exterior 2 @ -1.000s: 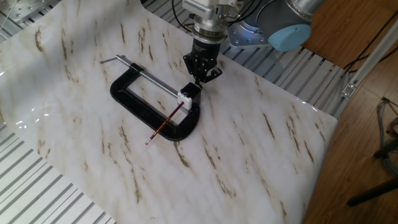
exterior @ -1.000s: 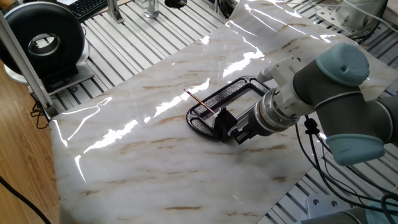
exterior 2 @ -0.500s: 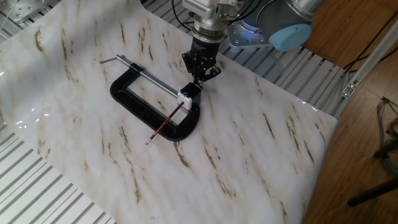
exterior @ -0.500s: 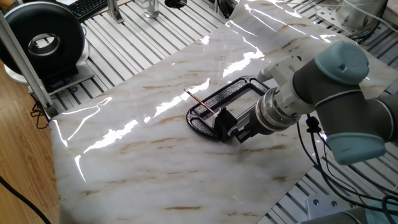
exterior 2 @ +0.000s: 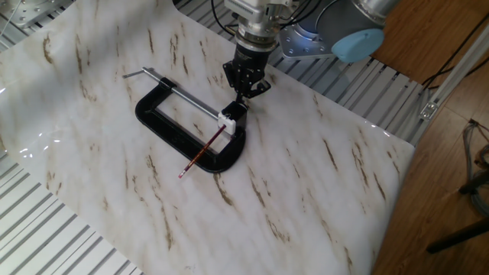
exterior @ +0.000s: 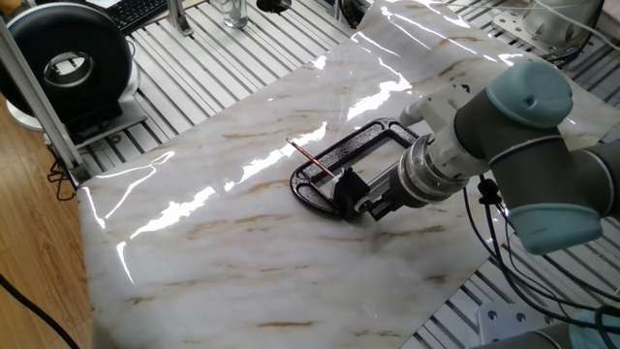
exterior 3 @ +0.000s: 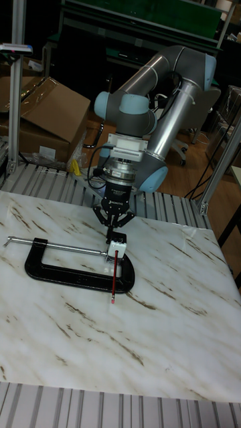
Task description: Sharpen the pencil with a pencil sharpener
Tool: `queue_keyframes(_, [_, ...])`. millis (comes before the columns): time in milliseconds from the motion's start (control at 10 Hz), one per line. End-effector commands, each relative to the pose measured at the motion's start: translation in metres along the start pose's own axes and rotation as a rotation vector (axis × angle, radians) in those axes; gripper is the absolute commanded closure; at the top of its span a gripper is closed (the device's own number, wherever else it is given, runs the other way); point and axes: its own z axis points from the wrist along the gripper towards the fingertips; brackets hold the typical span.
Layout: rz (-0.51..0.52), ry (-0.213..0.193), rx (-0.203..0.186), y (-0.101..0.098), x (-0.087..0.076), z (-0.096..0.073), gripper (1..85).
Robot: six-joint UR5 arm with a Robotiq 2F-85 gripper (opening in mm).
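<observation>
One thin reddish-brown pencil (exterior 2: 202, 153) is lying across the black clamp (exterior 2: 164, 126), its upper end meeting the small pencil sharpener (exterior 2: 231, 117); the gripper (exterior 2: 246, 85) is down at the sharpener's far end, fingers nearly shut, holding nothing.

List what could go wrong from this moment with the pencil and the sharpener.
1. The pencil sticks out of the pencil sharpener and lies across the black clamp; a turn or pull might lever it against the frame and snap or jam it.
2. The gripper sits just behind the sharpener, at its far end; whether it grips is unclear, so it may slip.
3. The threaded rod runs close by and could be struck.
</observation>
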Motion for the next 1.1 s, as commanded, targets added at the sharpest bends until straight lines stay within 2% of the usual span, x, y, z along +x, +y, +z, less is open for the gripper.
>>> queue_keyframes(0, [0.004,0.003,-0.002,0.000,-0.001,-0.003,81.3])
queue_keyframes(200, [-0.007,0.012,-0.041,0.011,0.001,-0.003,64.7])
queue_keyframes(400, [-0.044,0.050,-0.044,0.007,0.008,-0.006,49.7])
queue_keyframes(700, [-0.023,0.046,-0.070,0.016,0.004,-0.007,45.3])
queue_keyframes(1000, [-0.023,0.040,-0.073,0.018,0.004,-0.003,44.7])
